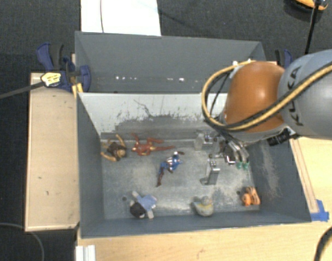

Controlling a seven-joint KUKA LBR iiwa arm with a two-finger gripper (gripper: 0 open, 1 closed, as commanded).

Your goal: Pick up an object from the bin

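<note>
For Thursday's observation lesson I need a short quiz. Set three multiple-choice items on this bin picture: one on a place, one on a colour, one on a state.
1. Where in the bin does the small orange thing lie?
A. the view's upper left corner
B. mid-floor
C. the view's lower right corner

2. What colour is the figure lying mid-floor?
A. yellow
B. blue
C. white

3. How is that figure placed?
A. loose on the floor, to the view's left of the gripper
B. lifted off the floor
C. outside the bin

Answers:
1 C, it sits by the lower wall near the right side.
2 B, its body is blue.
3 A, it rests on the floor, apart from the gripper.
</note>
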